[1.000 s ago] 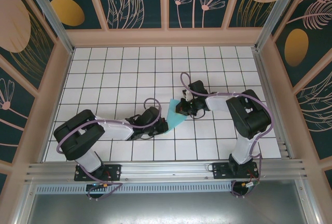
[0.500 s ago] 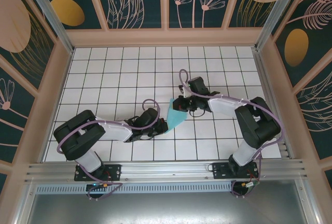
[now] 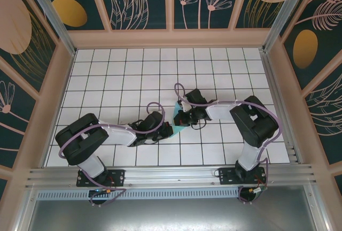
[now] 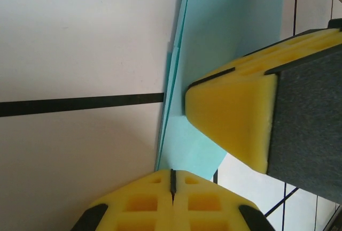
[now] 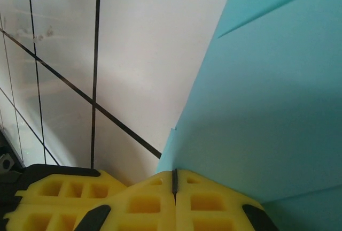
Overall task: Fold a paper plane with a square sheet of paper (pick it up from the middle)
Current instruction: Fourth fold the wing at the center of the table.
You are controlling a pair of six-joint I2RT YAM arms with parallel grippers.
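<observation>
The clenched right hand [image 3: 182, 117] has slid left along the folded sheet of paper [image 3: 178, 129] toward the clenched left hand [image 3: 168, 130], probably flattening a crease.

You've got the light-blue sheet of paper [image 3: 177, 125] approx mid-table on the white grid tiles [image 3: 123, 76], folded, not a plain square. Left wrist cam: it's flat on the surface w/ several thin layers stacked along one long straight edge. Right wrist cam: smooth, matte, one crisp flap edge running diagonally.
</observation>
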